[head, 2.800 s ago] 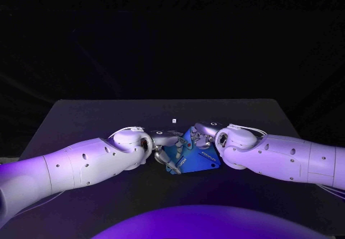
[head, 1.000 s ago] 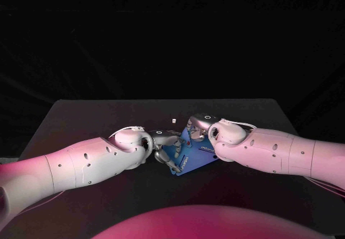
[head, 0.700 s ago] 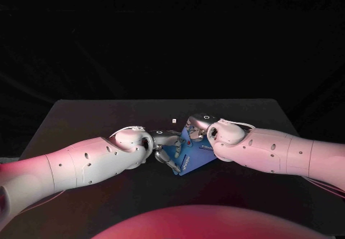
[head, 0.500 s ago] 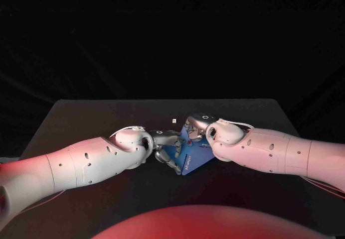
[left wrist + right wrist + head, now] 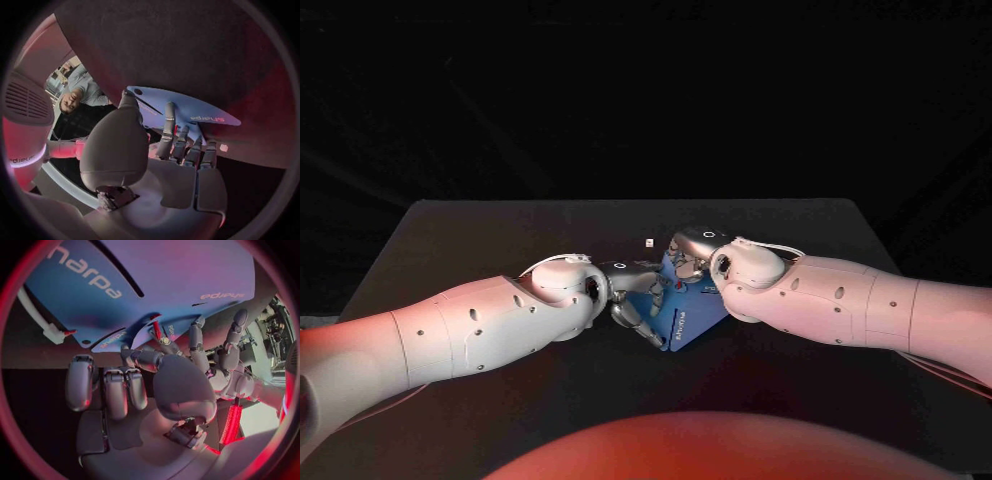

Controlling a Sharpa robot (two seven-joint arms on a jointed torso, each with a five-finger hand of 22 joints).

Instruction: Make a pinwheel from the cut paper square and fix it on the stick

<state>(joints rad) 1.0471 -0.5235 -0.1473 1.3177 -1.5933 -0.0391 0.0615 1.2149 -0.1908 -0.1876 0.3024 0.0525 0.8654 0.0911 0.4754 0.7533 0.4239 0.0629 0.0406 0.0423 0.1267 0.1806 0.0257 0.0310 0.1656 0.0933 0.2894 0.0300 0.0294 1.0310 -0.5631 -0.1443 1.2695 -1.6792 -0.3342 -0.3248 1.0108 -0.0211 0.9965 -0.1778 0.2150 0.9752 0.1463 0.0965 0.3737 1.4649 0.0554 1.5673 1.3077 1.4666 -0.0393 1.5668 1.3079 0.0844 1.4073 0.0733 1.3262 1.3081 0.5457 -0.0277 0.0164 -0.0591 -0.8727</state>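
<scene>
A blue paper square with cut slits and printed lettering is held up above the middle of the table, between my two hands. My left hand holds its left side, with the thumb and fingers against a lifted flap. My right hand reaches over the far side, and its fingertips pinch folded corners of the paper near the centre. A thin red pin shows there. A white stick lies beside the paper's edge.
A small white piece sits on the black table just beyond the hands. Bare tabletop extends to the left, the right and the far edge.
My right arm has crept left and slightly away from me, over the paper. The paper's visible part has narrowed and tilted. My left hand has barely moved.
</scene>
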